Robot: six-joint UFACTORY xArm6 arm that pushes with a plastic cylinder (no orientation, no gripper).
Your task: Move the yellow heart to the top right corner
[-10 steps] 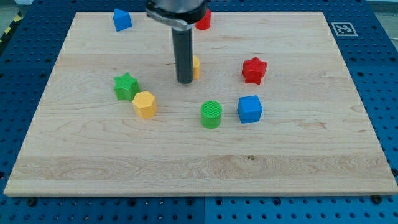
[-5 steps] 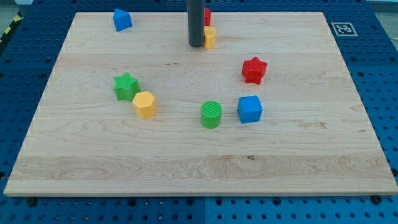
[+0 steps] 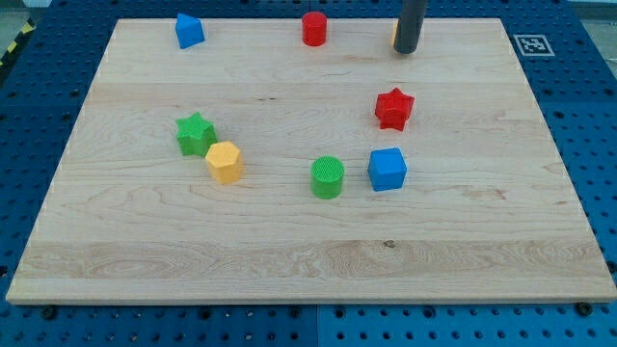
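My tip [image 3: 407, 50] stands near the view's top edge, right of the board's middle. The yellow heart [image 3: 395, 36] is almost wholly hidden behind the rod; only a thin yellow sliver shows at the rod's left edge. The board's top right corner [image 3: 496, 24] lies further to the view's right. The red cylinder [image 3: 314, 28] stands to the left of the tip, and the red star [image 3: 393, 108] lies below it.
A blue block [image 3: 189, 31] sits at top left. A green star [image 3: 196, 133] and a yellow hexagon [image 3: 224, 161] lie at left. A green cylinder [image 3: 328, 177] and a blue cube [image 3: 388, 169] lie mid-board. A marker tag [image 3: 532, 44] lies off the board's top right.
My tip has moved up and then right along the top edge, pushing the yellow heart with it, from mid-board past the red cylinder. The other blocks have not moved.
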